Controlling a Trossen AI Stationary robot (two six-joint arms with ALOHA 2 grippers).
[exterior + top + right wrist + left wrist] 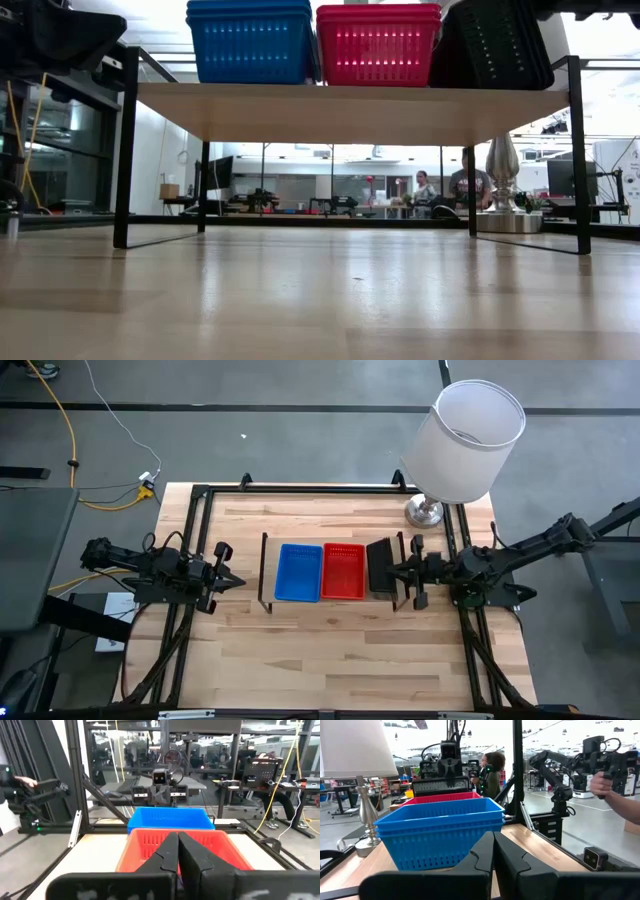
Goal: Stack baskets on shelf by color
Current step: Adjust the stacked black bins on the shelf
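Overhead, we see the shelf (268, 575) at the middle of the counter (330, 650), carrying three piles in a row: blue baskets (298, 572) at frame left, red baskets (343, 571) in the centre, black baskets (381, 567) at frame right, sorted by colour, so we judge the stacking essentially complete. From counter height the black pile (497, 42) leans, tilted against the red one. Our left tool (228, 576) sits left of the shelf, apart from it, fingers clenched on nothing. Our right tool (395, 574) is moving just beside the black pile, fingers also closed and empty. A white-shaded lamp (465, 440) stands at upper right, near the right arm's path. People show in the room beyond.
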